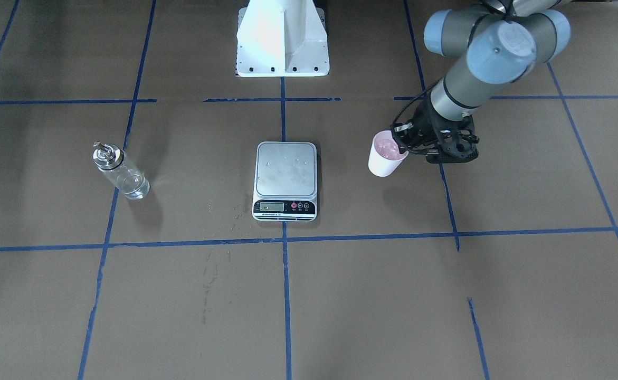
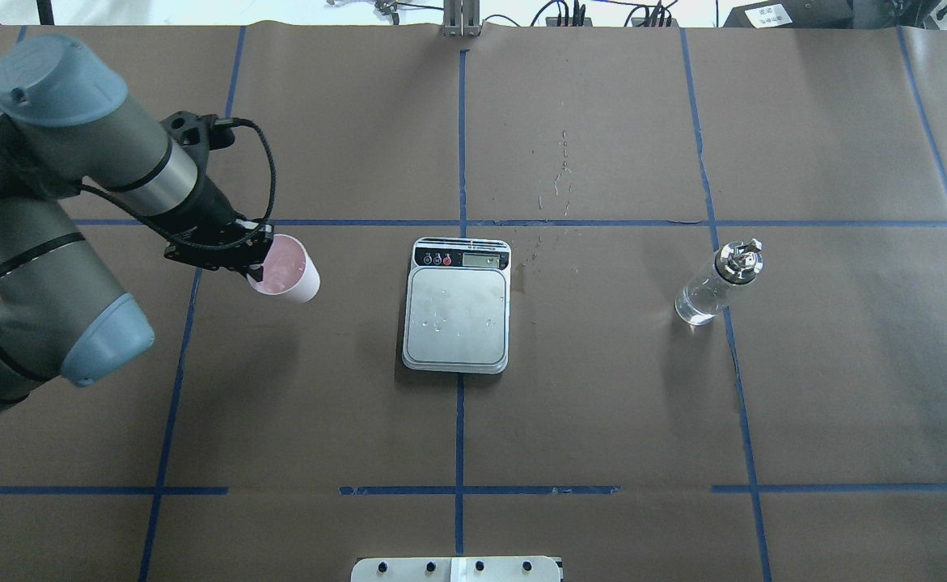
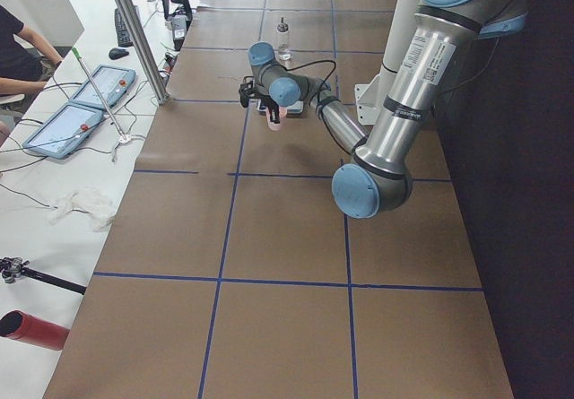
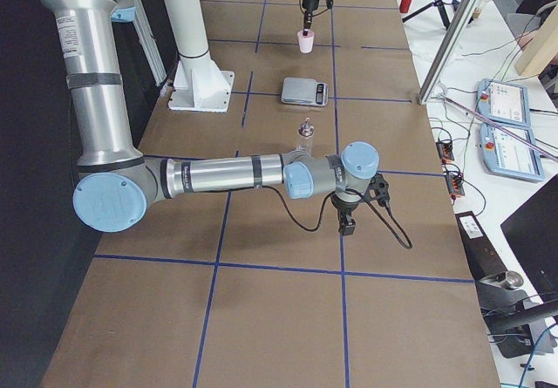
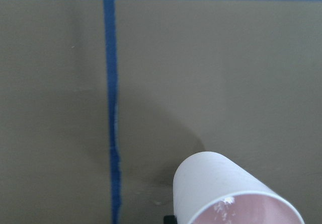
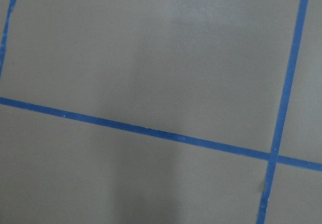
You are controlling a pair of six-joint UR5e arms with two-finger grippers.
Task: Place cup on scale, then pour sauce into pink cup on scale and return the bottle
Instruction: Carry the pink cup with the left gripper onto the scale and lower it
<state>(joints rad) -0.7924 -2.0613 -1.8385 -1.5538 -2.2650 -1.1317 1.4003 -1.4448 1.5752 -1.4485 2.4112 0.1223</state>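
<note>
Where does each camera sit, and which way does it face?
Front-facing: across the table, facing the base; left arm holds cup.
Overhead: behind the robot, looking down; left arm.
Exterior left: table's end, left arm near.
Exterior right: opposite end, right arm near.
Left wrist: down past cup.
Right wrist: bare table.
Front-facing and overhead share scale and bottle.

Left arm [image 2: 28, 250], right arm [image 4: 218, 174]: grey-silver links, pale-blue joint caps. Black cable [image 2: 272, 170] loops to left wrist. Left gripper [image 2: 253, 260] black, skeletal. White pedestal [image 1: 282, 47] at 12 o'clock, dark bolts along foot.
</note>
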